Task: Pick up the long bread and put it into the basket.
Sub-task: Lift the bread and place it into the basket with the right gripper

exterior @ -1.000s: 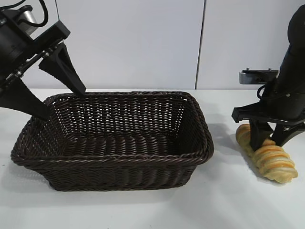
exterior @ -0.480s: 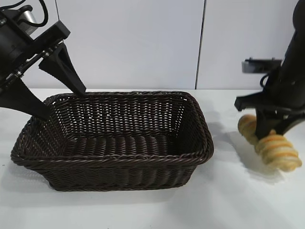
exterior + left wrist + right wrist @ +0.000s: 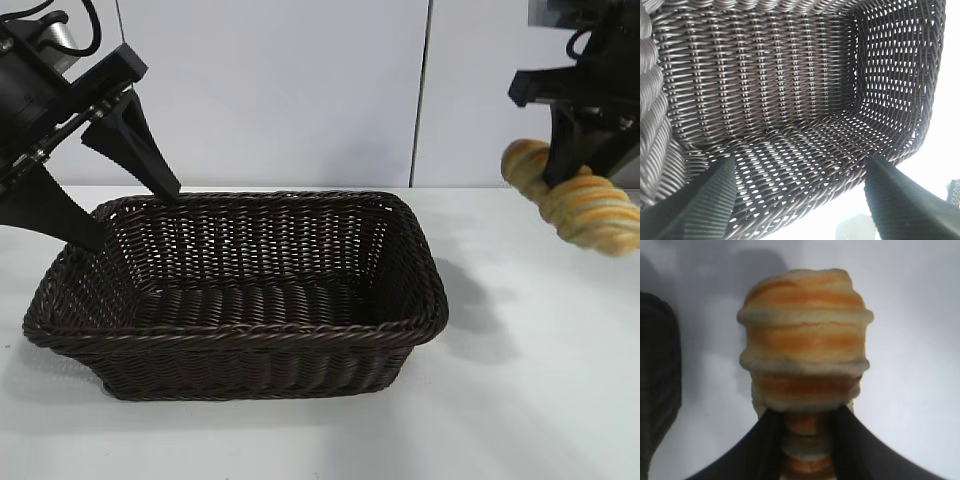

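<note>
The long bread (image 3: 585,200), golden-tan with orange and cream spiral ridges, hangs in the air at the far right, well above the table. My right gripper (image 3: 572,168) is shut on its middle, and the loaf tilts down toward its right end. In the right wrist view the bread (image 3: 805,340) fills the centre with a black finger pressed to each side (image 3: 807,432). The dark brown wicker basket (image 3: 240,335) sits at centre left, nothing inside it. My left gripper (image 3: 135,215) hangs open over the basket's back left corner; its wrist view looks into the woven basket's interior (image 3: 790,90).
White table (image 3: 540,400) runs between the basket's right rim and the raised bread. A pale wall with a vertical seam (image 3: 422,90) stands behind. A dark edge of the basket (image 3: 657,380) shows at one side of the right wrist view.
The right gripper has lifted the bread straight up off the table, from resting beside the basket to well above the table. The left arm has not moved.
</note>
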`<state>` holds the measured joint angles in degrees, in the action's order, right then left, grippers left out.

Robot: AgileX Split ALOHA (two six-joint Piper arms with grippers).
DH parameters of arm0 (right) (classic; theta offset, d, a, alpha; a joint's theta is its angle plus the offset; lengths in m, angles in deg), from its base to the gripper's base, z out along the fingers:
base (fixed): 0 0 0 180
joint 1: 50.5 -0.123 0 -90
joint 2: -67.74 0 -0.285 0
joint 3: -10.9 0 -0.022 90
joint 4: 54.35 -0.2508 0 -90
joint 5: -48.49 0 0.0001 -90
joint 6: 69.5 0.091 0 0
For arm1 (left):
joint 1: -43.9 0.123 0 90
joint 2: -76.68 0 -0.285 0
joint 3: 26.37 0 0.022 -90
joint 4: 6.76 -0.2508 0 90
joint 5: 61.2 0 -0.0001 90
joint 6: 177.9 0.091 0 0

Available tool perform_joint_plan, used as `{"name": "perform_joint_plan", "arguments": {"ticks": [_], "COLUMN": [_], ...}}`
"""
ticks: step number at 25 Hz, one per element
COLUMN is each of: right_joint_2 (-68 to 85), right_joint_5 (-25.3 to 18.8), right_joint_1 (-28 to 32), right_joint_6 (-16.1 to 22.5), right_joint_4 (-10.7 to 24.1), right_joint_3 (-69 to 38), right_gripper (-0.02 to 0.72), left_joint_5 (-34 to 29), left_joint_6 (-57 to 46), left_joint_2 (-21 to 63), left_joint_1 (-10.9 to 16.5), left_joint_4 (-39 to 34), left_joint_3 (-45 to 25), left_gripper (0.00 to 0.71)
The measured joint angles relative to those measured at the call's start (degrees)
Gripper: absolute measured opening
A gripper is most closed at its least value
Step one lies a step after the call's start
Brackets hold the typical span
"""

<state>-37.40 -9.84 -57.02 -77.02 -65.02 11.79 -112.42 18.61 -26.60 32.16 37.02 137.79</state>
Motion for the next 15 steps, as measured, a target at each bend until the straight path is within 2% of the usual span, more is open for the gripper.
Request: {"name": "perform_joint_plan", "arguments": {"ticks": [9,15], "right_joint_2": [0.0,0.0], "right_joint_5": [-0.2,1.7], "right_joint_1": [-0.2,-4.8], "right_joint_6": [-2.4,-3.0], "right_joint_4": [-5.3,-5.9], "right_joint_3": [0.0,0.0], "right_gripper": [0.219,0.219], "left_joint_5": [0.0,0.0], "left_joint_6": [0.0,0.0], "left_joint_2": [0.0,0.0], "left_joint_1": [0.0,0.0], "left_joint_4": [0.0,0.0], "left_joint_3": [0.0,0.0], "left_gripper": [0.524,0.524]}}
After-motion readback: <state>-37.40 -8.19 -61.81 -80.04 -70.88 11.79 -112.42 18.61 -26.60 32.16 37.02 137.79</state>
